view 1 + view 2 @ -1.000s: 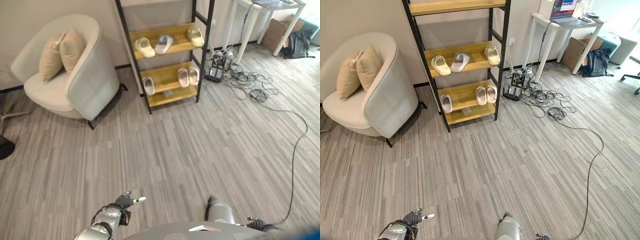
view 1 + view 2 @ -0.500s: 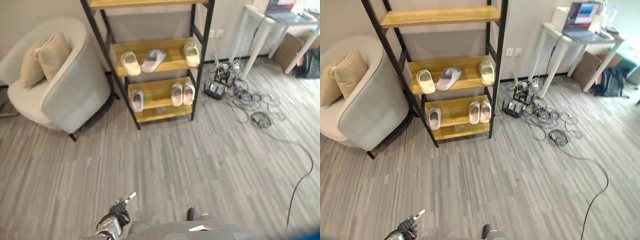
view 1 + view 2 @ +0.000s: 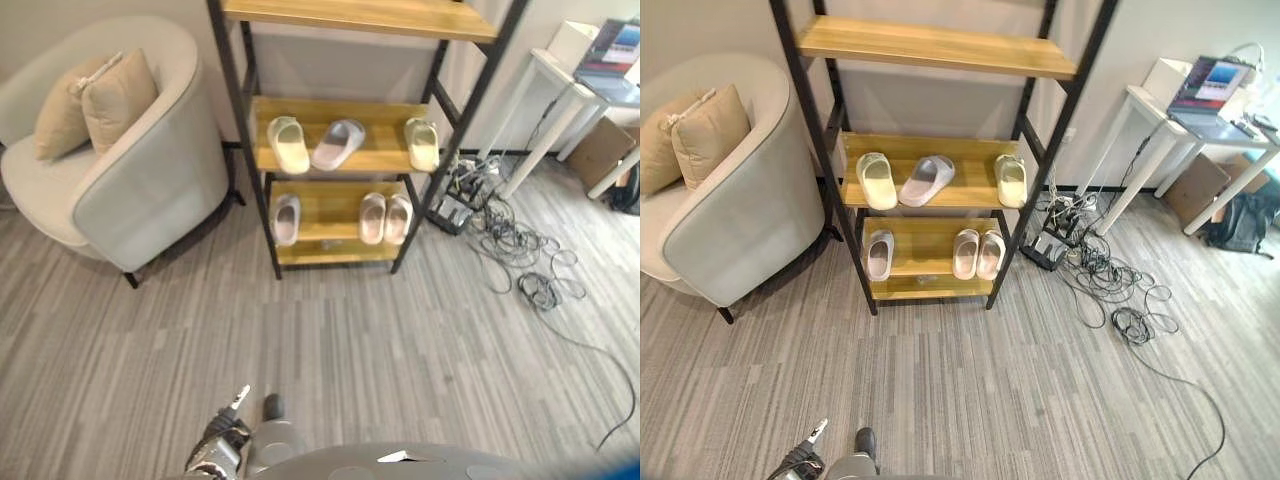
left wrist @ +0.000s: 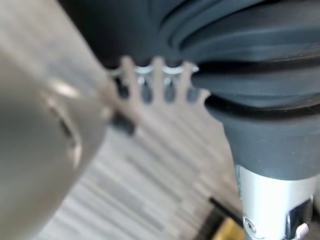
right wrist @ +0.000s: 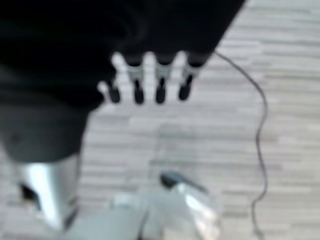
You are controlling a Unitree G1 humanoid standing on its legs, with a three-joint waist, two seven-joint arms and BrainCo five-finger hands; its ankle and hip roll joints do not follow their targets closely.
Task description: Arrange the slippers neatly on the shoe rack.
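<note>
Six slippers already sit on the shoe rack (image 3: 940, 200) but the grey slipper (image 3: 927, 180) lies crooked, both hands (image 4: 155, 82) (image 5: 150, 80) relaxed, holding nothing.

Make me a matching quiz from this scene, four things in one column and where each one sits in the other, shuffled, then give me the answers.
Column one:
1. grey slipper
2. pair of pink slippers
3. two cushions
4. laptop

Column two:
A. on the armchair
B. on the white desk at the right
C. lower shelf of the shoe rack, right side
D. middle shelf of the shoe rack, lying askew between two pale slippers

Pairs: 1-D, 2-C, 3-A, 4-B
</note>
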